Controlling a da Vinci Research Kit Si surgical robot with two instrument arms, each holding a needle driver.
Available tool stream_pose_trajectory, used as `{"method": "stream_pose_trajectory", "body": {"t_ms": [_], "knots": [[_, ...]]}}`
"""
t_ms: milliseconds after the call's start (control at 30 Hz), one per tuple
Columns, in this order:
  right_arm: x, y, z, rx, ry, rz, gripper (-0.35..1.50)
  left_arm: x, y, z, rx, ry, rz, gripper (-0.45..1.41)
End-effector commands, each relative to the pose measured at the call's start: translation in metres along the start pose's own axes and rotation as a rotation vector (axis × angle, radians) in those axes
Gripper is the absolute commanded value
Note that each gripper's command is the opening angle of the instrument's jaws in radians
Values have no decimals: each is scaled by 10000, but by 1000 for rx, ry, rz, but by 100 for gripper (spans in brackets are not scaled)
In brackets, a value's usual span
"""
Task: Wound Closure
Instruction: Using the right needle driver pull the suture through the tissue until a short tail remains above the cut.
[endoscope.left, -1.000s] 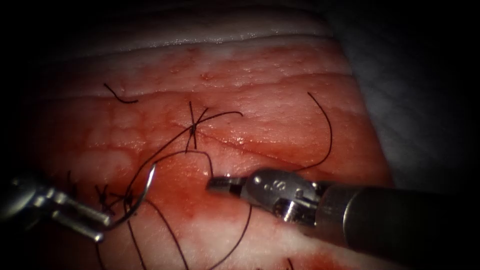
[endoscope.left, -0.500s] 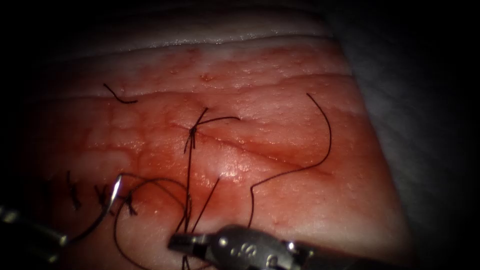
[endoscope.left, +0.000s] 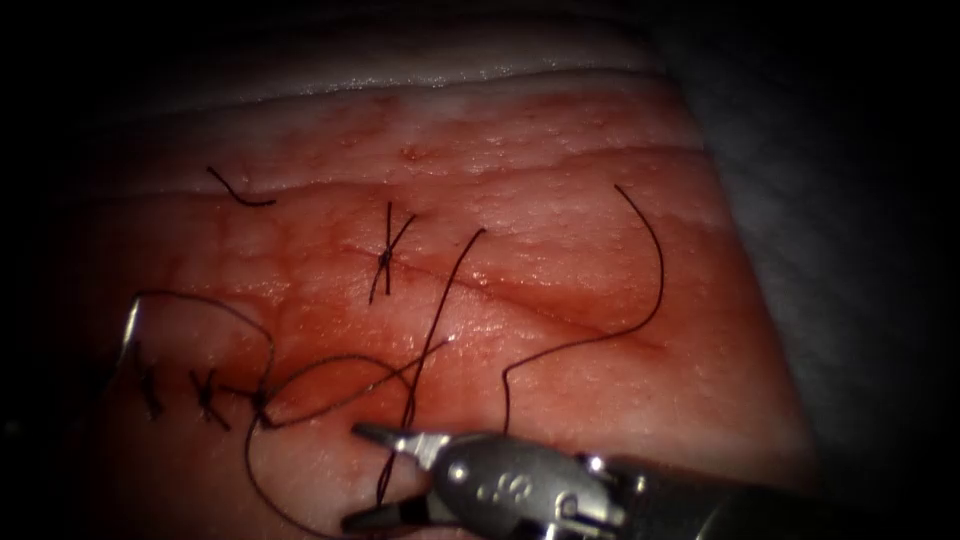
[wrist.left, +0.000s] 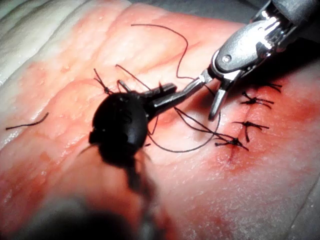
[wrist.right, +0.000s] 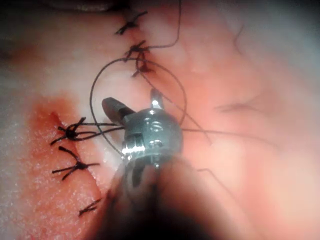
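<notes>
The right tool (endoscope.left: 352, 476) comes in low across the tissue (endoscope.left: 560, 210), and its jaws stand open. A strand of dark thread (endoscope.left: 430, 340) runs down between them, and neither jaw grips it. The right wrist view shows the same open jaws (wrist.right: 131, 100) with thread looping around them. The curved needle (endoscope.left: 128, 325) stands free of the tissue at the far left, its upper end showing. The left tool (wrist.left: 160, 96) is shut and holds the needle lower on its curve. In the left wrist view the right tool (wrist.left: 197, 102) spreads its jaws just beyond it.
One knotted stitch (endoscope.left: 385, 255) sits on the cut (endoscope.left: 520, 295). Several more stitches (endoscope.left: 205, 392) line the lower left. A long loose tail (endoscope.left: 655, 260) curves on the right side. A cut end of thread (endoscope.left: 240, 192) lies at the upper left. Red fluid wets the wound.
The right tool went down towards the lower edge with the thread, then opened its jaws and let it go. The left tool carried the needle leftward, to the far left.
</notes>
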Motion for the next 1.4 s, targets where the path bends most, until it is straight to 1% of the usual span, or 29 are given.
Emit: {"method": "stream_pose_trajectory", "body": {"t_ms": [33,167,300,367,500,633,700,733,767,833,933,1033,1133,1233,1367,1400], "knots": [[-9,16,5,-13,-3,-11,120,-3,-6,4,5,1,3,-45],[-23,38,3,-65,-20,-56,113,-5,-12,-2,26,3,-1,-45],[-36,56,5,-104,-36,-46,115,-7,-16,-2,31,1,-6,-45],[-44,65,10,-122,-46,-41,120,-7,-17,-1,25,4,-7,-45],[-59,78,22,-143,-66,-41,120,-8,-17,3,21,7,-6,-45],[-75,86,39,-141,-79,-50,106,-8,-17,5,18,9,-6,-45],[-81,86,46,-134,-90,-57,91,-8,-17,6,18,9,-6,-45],[-84,85,49,-125,-95,-61,73,-8,-17,6,18,9,-6,-45],[-87,84,51,-110,-101,-71,14,-8,-17,6,18,9,0,-45],[-89,84,52,-112,-101,-61,-35,-8,-17,6,18,9,0,-45],[-84,85,48,-120,-98,-26,-35,-8,-17,6,18,9,0,-45],[-73,82,36,-141,-80,20,-35,-8,-17,5,17,9,0,-45],[-57,72,23,-146,-70,50,-35,-8,-18,4,16,9,0,-45],[-41,51,10,-137,-70,57,-35,-8,-18,2,11,10,5,-45],[-25,10,-9,-116,-106,52,-35,-6,-19,-3,15,13,9,-45],[-20,-3,-17,-112,-109,49,-35,-6,-19,-3,15,13,8,-45]]}}
